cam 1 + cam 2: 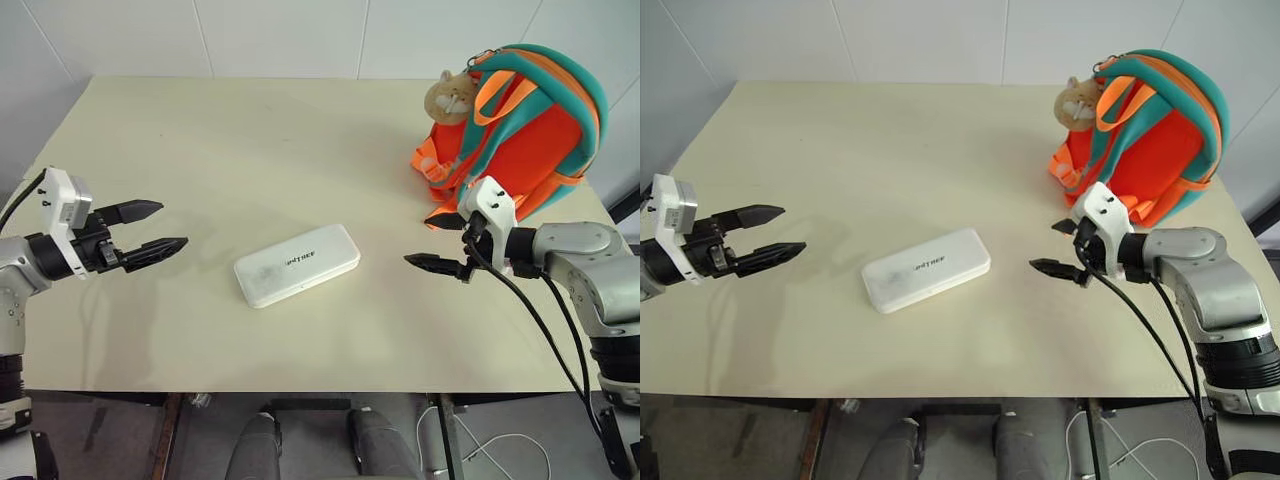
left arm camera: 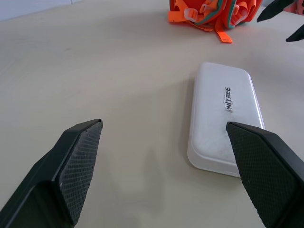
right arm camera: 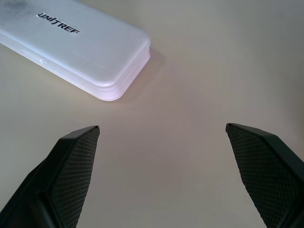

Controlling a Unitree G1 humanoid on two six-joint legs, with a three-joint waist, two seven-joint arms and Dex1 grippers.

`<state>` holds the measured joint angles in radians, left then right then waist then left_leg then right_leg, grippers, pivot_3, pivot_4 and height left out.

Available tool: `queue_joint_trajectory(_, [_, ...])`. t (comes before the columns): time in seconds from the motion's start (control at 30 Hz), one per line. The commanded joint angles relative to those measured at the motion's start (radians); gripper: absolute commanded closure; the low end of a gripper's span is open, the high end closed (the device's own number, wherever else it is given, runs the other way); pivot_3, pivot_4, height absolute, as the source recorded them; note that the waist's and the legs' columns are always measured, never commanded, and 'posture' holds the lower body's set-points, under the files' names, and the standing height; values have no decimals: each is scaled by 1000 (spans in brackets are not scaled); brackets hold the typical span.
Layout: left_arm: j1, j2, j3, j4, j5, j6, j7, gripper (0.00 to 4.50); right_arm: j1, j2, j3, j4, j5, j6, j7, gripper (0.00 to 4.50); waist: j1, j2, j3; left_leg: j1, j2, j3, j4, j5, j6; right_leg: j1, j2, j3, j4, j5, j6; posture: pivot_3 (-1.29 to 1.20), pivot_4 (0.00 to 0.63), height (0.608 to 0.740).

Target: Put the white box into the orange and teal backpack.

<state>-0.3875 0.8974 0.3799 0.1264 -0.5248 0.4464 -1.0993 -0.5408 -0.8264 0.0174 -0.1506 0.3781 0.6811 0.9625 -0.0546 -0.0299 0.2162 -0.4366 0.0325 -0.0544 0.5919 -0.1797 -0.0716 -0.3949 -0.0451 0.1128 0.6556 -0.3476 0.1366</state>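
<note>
I'm at the approach: both hands, left (image 1: 157,227) and right (image 1: 445,242), gape wide and empty beside the flat white plastic box (image 1: 297,265) on the cream bench (image 1: 220,130), and next I close both hands, the orange and teal fabric backpack (image 1: 520,130) probably zipped.

Table: a broad, flat, pale cream rectangular tabletop (image 1: 250,140) filled most of the frame, from the upper left across to the right edge, with its near edge running along the lower part.
Surface: matte, with faint grey scuffs near the upper middle.
Wall: a white panelled wall (image 1: 280,35) ran across the top of the frame behind the tabletop, divided by thin vertical seams.
Floor: a dark grey floor (image 1: 110,435) lay along the bottom of the frame below the table's edge.
Cable: a thin white cable (image 1: 500,445) curled on the floor at the lower right.
</note>
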Motion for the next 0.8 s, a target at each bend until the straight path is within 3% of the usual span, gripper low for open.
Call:
queue_joint_trajectory(0.03, [-9,-14,14,-48,-28,7,31,33,-6,-8,-30,-17,4,-2,-9,0,-1,0,0,0,0,0,0,0,0,0,0,0,0,0,0,0,150,740])
queue_joint_trajectory(0.27, [29,-31,-4,-99,-21,23,53,33,-91,56,7,45,-21,-19,-47,0,-5,0,0,2,0,1,2,0,0,1,0,1,3,0,0,0,150,740])
queue_joint_trajectory(0.3, [38,-23,-19,-105,-11,28,46,216,-88,58,9,39,-16,-12,-40,180,-4,0,0,2,0,1,2,0,0,1,0,1,3,0,0,0,150,740])
queue_joint_trajectory(0.4, [88,-22,-8,-160,-42,92,57,947,-72,64,7,6,5,10,-27,966,-2,0,0,2,0,1,1,0,0,1,0,1,2,0,0,0,150,740])
queue_joint_trajectory(0.53, [118,-19,-5,-186,-42,149,96,2277,-94,90,14,13,15,7,-27,2415,-1,0,0,1,0,0,1,0,0,1,0,1,2,0,0,0,150,740])
queue_joint_trajectory(0.73, [140,6,-69,-226,-61,324,118,4210,-146,165,97,166,-127,-103,-113,4475,-5,-1,0,5,0,2,1,0,0,3,0,2,2,0,0,0,150,740])
queue_joint_trajectory(0.8, [142,20,-107,-225,-71,395,105,4467,-139,194,119,193,-170,-125,-153,4500,-4,-1,0,6,0,2,1,0,0,3,0,2,3,0,0,0,150,740])
